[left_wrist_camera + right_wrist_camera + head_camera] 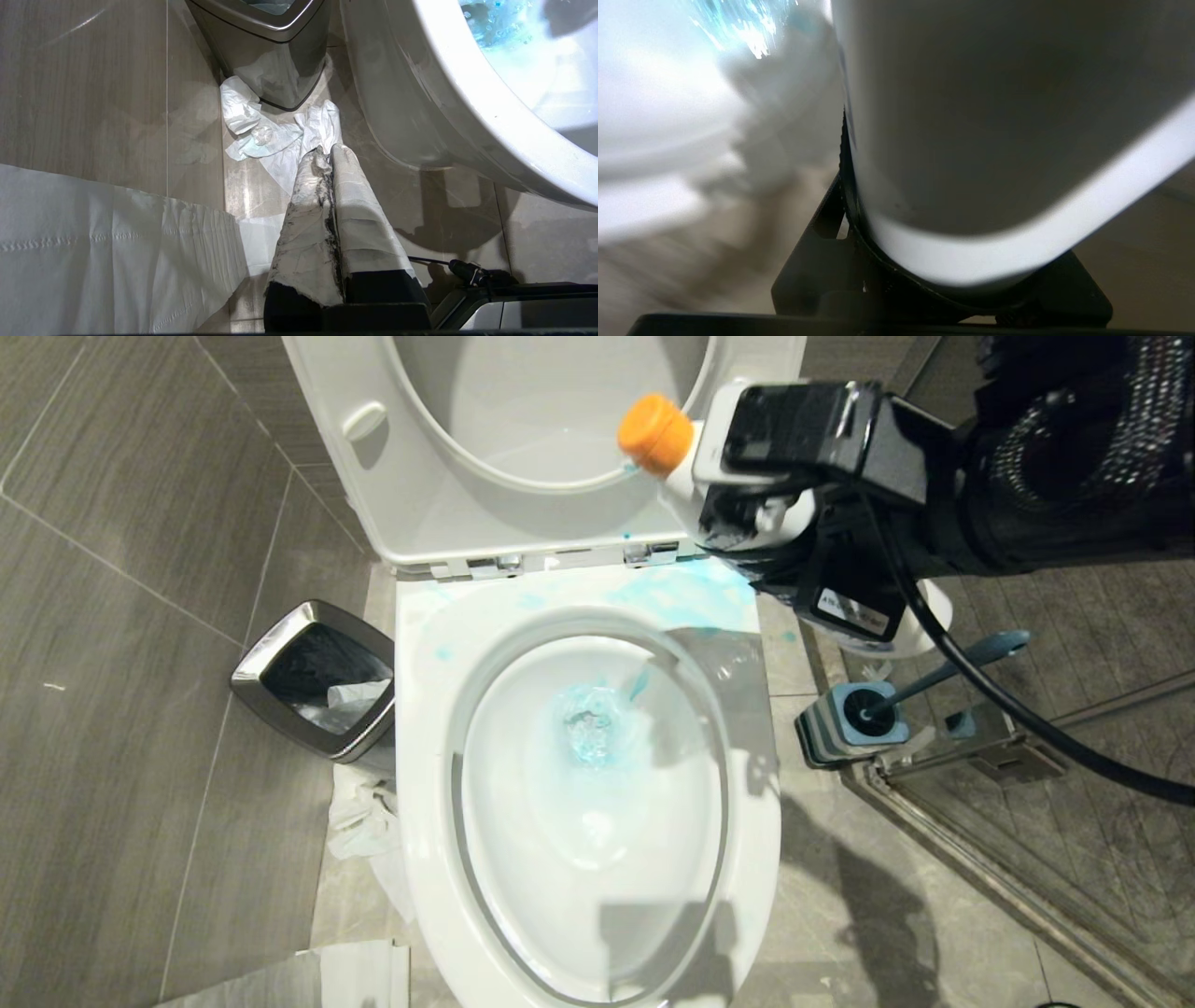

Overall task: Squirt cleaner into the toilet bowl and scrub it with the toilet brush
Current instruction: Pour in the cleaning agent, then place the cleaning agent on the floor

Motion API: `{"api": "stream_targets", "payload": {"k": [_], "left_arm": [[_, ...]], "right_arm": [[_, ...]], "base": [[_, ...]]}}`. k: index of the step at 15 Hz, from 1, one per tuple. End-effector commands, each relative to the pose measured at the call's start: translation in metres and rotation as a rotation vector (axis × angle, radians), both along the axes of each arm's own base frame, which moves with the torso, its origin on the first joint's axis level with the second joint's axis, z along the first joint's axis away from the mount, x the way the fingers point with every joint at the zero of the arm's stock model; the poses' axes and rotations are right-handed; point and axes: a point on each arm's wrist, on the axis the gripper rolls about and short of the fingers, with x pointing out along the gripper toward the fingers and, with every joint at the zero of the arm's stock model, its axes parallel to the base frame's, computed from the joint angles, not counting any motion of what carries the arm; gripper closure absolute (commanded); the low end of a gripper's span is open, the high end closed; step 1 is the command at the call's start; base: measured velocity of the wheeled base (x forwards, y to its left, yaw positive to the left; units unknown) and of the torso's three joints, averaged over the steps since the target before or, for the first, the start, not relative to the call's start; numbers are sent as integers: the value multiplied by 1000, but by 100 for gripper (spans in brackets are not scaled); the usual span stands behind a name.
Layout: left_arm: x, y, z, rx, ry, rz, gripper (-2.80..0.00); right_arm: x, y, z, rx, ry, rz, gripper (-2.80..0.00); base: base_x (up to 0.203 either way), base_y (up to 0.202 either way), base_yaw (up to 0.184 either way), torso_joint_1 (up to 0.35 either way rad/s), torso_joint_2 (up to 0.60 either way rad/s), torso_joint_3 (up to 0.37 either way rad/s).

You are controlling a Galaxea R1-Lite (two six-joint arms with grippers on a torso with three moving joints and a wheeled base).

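- At 9 o'clock in the head view, a steel-rimmed waste bin [316,679] stands just beside the toilet, with crumpled white paper [359,812] on the floor by its base.
- The left hand [327,154] hangs low over that paper, its taped fingers pressed together and holding nothing; it is out of the head view.
- At the centre, the toilet bowl [597,775] has its lid up, blue liquid pooled in the water and blue smears on the rim at 12 o'clock.
- At 1 o'clock, the right hand [747,495] clamps the cleaner [667,443] by its white body, orange cap pointing toward the raised lid.
- At 3 o'clock, the toilet brush [943,674] sits untouched in its striped base [845,723].
- Judgement: squirting looks finished; next, set the bottle down, then grasp the slanted brush handle.
- The right wrist view is blurred and filled by the bottle; the fingertips are hidden behind it.
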Motion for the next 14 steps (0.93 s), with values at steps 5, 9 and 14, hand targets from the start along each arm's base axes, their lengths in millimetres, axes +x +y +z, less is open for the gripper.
{"api": "stream_targets", "payload": {"k": [5,9,14], "left_arm": [[0,0,0,0,1,0,0],[0,0,0,0,1,0,0],[0,0,0,0,1,0,0]], "right_arm": [[-10,-63,27,621,95,-208,0],[-9,-92,21,759,88,-346,0],[40,-94,-1,826,10,-513,0]], "base": [[0,0,0,0,0,0],[0,0,0,0,0,0],[0,0,0,0,0,0]]}}
